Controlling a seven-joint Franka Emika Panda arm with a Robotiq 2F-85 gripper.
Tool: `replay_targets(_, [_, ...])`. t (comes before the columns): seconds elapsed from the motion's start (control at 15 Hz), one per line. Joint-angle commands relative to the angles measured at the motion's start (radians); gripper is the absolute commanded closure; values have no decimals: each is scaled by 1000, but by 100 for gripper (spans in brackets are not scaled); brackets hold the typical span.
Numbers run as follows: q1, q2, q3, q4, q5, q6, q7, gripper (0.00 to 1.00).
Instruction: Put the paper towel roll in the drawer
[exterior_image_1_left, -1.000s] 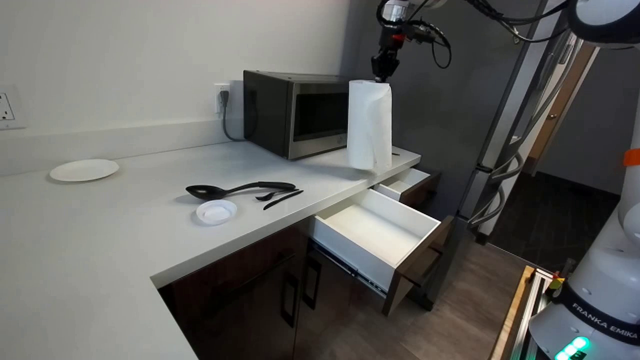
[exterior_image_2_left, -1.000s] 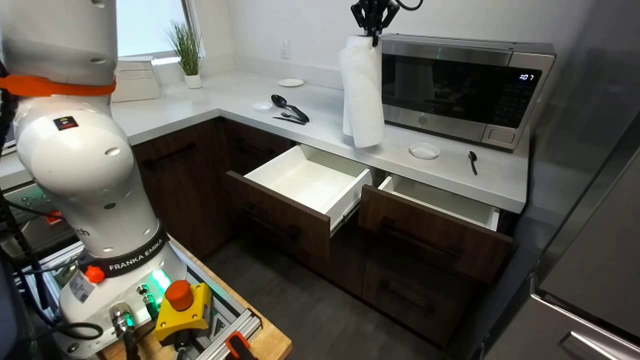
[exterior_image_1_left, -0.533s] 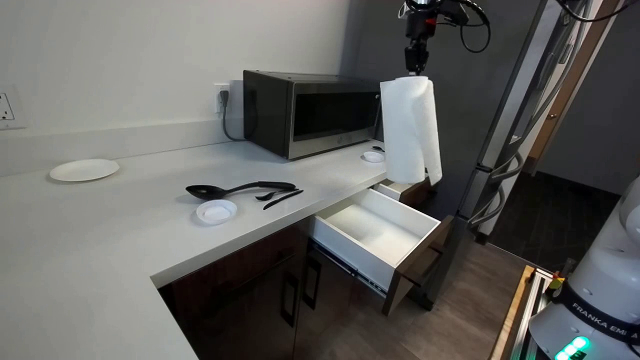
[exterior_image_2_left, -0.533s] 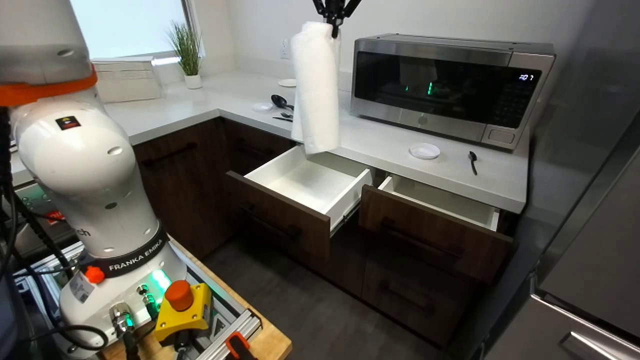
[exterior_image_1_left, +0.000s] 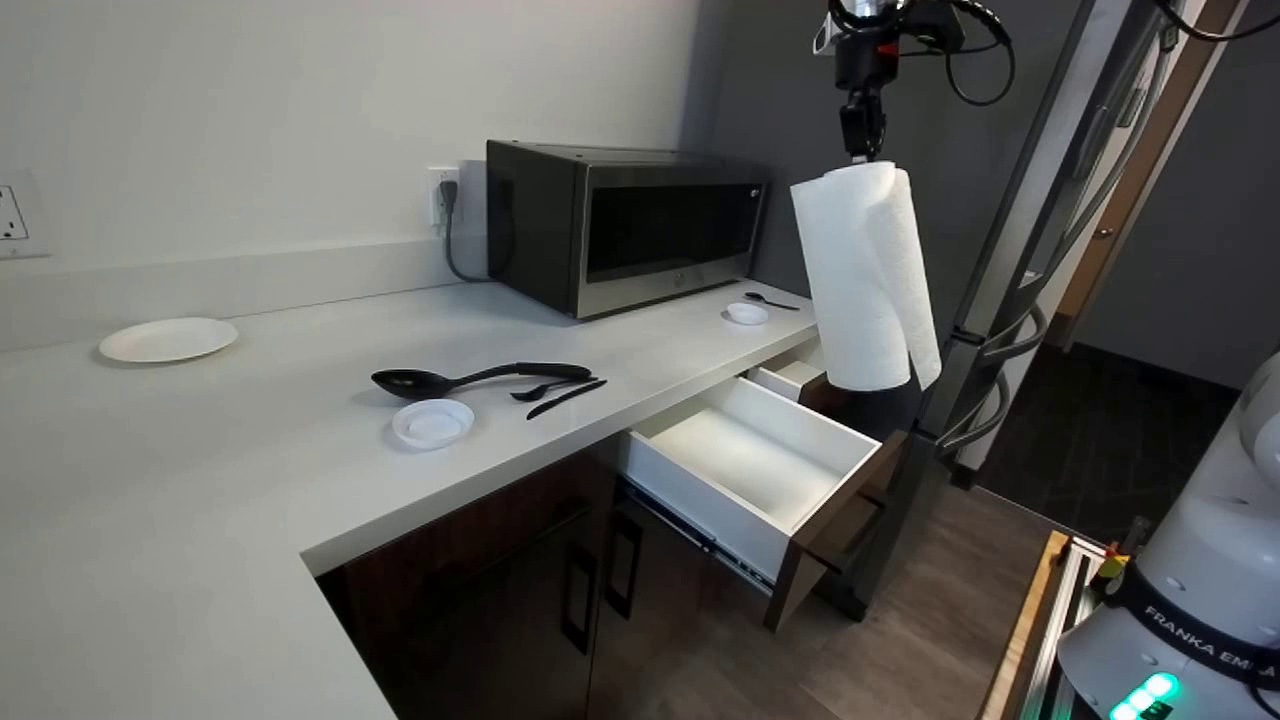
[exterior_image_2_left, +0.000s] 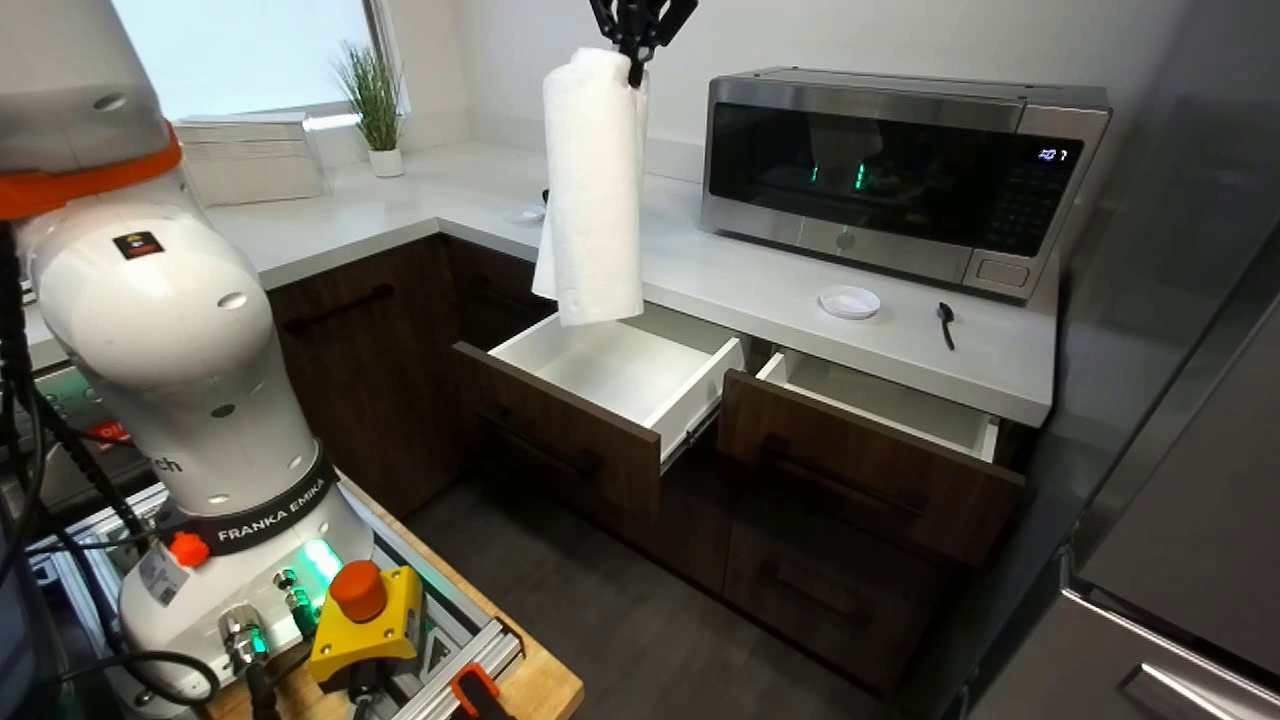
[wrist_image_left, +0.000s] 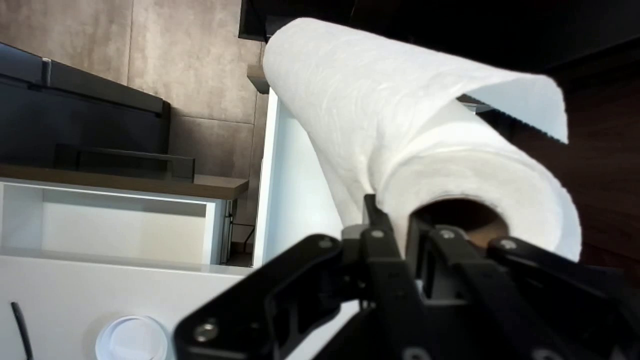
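— White countertop is spanning the frame's left side in an exterior view, a microwave standing upper centre. Where is the paper towel roll hanging?
— It is hanging tilted, right of centre, its lower end showing clear of the drawer, which is standing pulled out lower in the frame.
— Gripper condition?
— In the wrist view, its fingers are pinching the roll's wall, nearly together, one sitting inside the core.
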Motion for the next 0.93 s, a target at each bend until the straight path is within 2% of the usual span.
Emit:
replay_targets(0.0, [9, 2, -8, 4, 0, -4, 0, 97])
replay_targets(0.27, [34, 30, 23, -2, -165, 2, 54, 97])
replay_targets(0.47, [71, 46, 58, -36, -214, 18, 62, 97])
replay_targets(0.73, [120, 66, 105, -85, -271, 58, 172, 97])
replay_targets(0.87, [140, 80, 122, -105, -310, 33, 186, 97])
